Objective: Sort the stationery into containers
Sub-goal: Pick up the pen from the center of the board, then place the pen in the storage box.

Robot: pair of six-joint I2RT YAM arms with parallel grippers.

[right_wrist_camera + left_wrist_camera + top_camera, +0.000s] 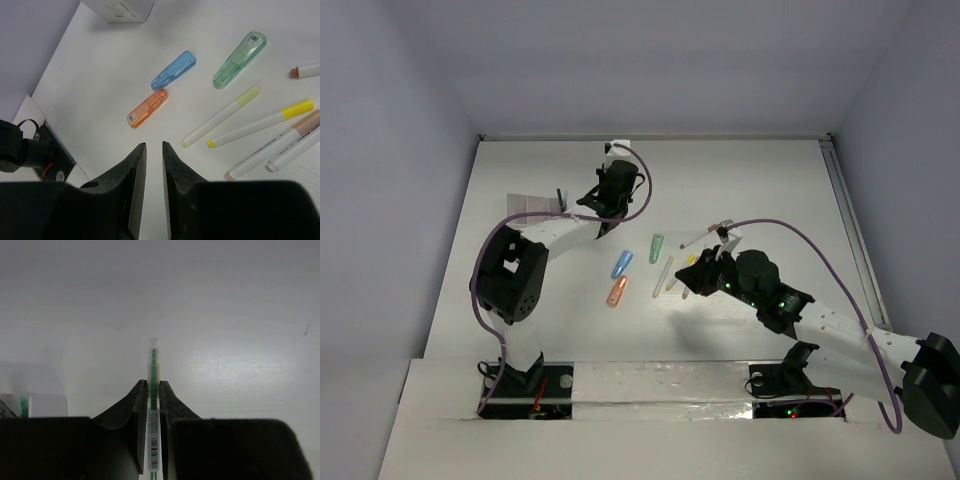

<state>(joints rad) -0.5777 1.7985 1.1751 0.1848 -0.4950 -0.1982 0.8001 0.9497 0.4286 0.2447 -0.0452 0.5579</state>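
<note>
My left gripper (pixel 153 385) is shut on a thin green pen (pixel 153 365) with a clear labelled barrel, whose tip sticks out past the fingertips. In the top view this gripper (pixel 605 224) hangs right of the white tray (pixel 532 204). A corner of the tray (pixel 46 405) shows in the left wrist view, with something green in it. My right gripper (pixel 153 146) is open by a narrow gap, with nothing between its fingers, and hovers above the table. Ahead of it lie an orange marker (pixel 147 107), a blue marker (pixel 174 70), a green marker (pixel 240 59) and several white pens (pixel 220 117).
A white camera mount sits on the left arm's wrist; part of the left arm also shows in the right wrist view as a white shape (pixel 120 7). The loose markers (pixel 620 277) and pens (pixel 666 276) lie mid-table, between the two arms.
</note>
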